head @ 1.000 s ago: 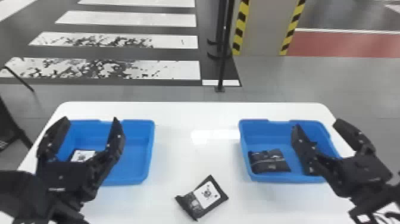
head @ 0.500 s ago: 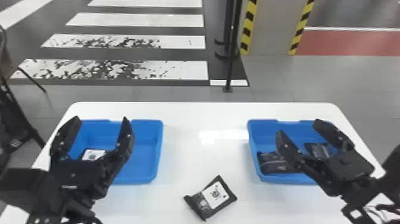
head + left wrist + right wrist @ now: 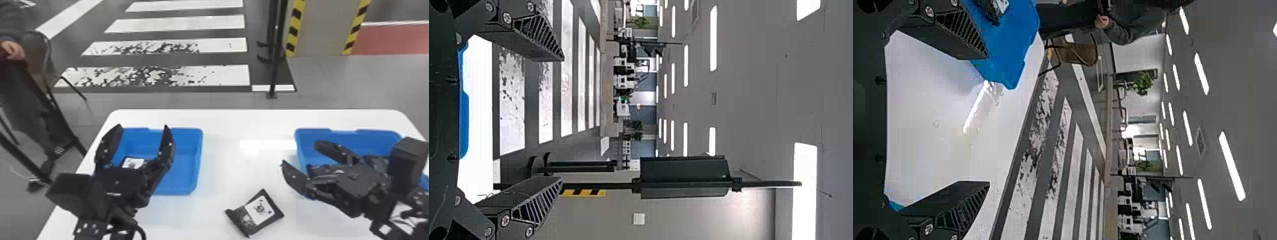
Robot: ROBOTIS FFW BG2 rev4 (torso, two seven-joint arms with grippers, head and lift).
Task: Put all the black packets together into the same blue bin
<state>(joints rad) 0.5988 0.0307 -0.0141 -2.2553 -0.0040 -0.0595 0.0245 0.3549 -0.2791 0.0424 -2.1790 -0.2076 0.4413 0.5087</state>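
White table (image 3: 229, 123) bears left blue bin (image 3: 188, 178) and right blue bin (image 3: 376, 137). Black packet (image 3: 258, 210) lies directly on it.

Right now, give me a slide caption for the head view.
Left hand open by the left blue bin, right hand open by the right blue bin, a black packet on the white table.

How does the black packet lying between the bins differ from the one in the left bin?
The loose packet lies directly on the white table; the binned packet lies inside the left blue bin. The loose packet is in full view, while the binned packet is partly hidden behind the left gripper. Both are black, with a white label facing up.
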